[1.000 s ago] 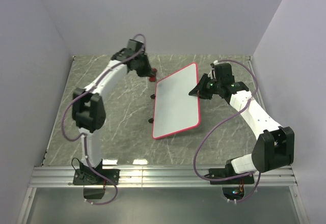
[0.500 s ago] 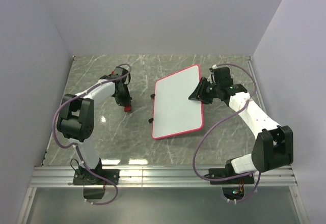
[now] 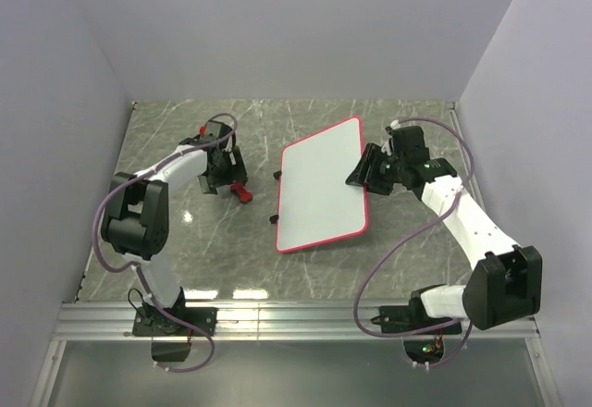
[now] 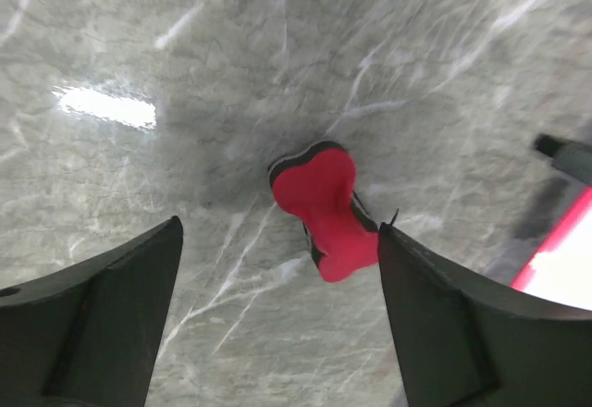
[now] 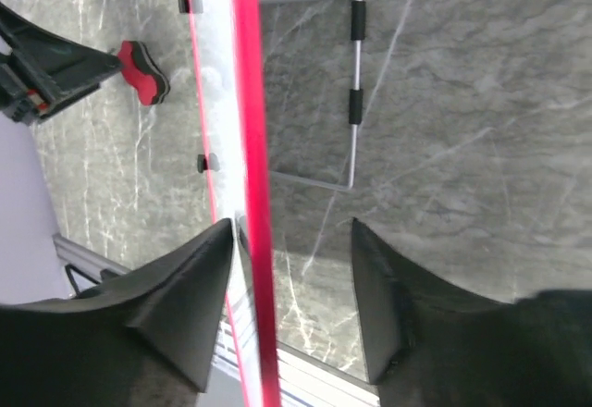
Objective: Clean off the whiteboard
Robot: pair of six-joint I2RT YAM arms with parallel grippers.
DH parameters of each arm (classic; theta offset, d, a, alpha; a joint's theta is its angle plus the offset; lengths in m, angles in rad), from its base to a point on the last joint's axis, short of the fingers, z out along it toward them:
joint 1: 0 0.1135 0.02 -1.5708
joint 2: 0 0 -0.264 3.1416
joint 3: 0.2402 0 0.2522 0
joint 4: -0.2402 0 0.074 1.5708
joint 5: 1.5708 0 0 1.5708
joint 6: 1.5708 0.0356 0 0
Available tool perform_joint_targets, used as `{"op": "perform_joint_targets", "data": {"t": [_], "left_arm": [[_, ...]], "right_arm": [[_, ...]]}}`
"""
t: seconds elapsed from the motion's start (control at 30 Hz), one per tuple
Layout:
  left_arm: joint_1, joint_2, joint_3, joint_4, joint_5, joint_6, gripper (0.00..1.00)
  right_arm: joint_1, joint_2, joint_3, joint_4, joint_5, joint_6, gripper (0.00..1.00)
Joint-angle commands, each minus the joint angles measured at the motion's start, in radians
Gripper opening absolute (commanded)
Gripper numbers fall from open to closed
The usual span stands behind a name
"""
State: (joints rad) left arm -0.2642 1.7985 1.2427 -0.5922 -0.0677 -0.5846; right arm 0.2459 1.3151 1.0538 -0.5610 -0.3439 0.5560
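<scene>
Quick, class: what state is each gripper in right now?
Left gripper: open, eraser lying unheld on the table.
Right gripper: open, straddling the whiteboard edge.

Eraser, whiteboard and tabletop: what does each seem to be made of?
Eraser: matte red top over a dark underlayer showing at its edge, probably plastic or foam with a felt pad. Whiteboard: smooth glossy white sheet, slight sheen, in a thin red frame, likely plastic. Tabletop: grey with white veins and bright glare, polished stone or a marble-look laminate.
</scene>
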Motion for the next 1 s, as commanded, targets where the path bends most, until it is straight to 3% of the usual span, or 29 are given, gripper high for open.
{"op": "perform_joint_targets", "data": {"t": [0.0,0.4,0.63,0.97], "left_arm": [[0.0,-0.079,0.058,-0.012,-0.029,0.011,0.9],[0.0,-0.284,0.141,0.017,0.049,0.009,0.96],[-0.001,-0.303,0.342,-0.043,0.037,0.017,0.96],[-0.001,-0.349,0.386,-0.034,0.017,0.051,0.97]], "right_arm": [[-0.01,-0.066,0.018,-0.046,0.046,-0.036,0.62],[-0.03,-0.321,0.011,-0.074,0.121,-0.131,0.75],[-0.03,-0.451,-0.072,-0.094,0.141,-0.101,0.78],[-0.03,-0.588,-0.147,-0.143,0.138,-0.079,0.79]]}}
